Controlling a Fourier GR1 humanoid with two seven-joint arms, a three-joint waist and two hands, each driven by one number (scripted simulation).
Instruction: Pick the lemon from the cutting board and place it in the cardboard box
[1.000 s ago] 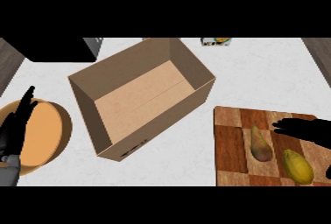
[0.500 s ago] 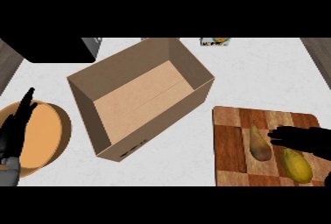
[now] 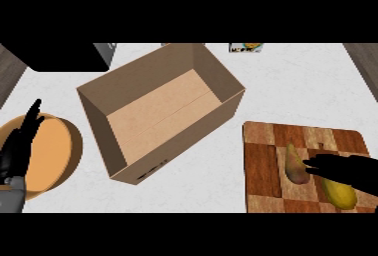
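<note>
Nearest you, at the lower right, your right hand point(image 3: 345, 169) lies over the cutting board point(image 3: 262, 165), its fingers stretched out flat and pointing toward the view's left, holding nothing. Its dark shape covers the upper end of the lemon point(image 3: 338, 194), the yellow oval lying on the board just under the palm; you can see the fruit's lower part showing past the hand near the board's near edge. Just beside the lemon, to its left, a greenish-brown pear-like fruit point(image 3: 294, 165) also lies on the board, and your fingertips come right up to its side; whether they touch it you cannot tell.

At the lower left, your left hand point(image 3: 21, 145) rests open with fingers straight and pointing up, over the near rim of a round orange-brown bowl point(image 3: 60, 152) that sits on the white counter point(image 3: 295, 85).

Between the two hands, farther out, the cardboard box point(image 3: 159, 112) stands open-topped and turned at an angle to the counter's edge, well apart from the lemon, with its inside floor bare and lit. Beyond it, a black appliance point(image 3: 63, 56) fills the far left corner, and a small container with a yellow label point(image 3: 244, 48) sits at the far edge behind the box.
</note>
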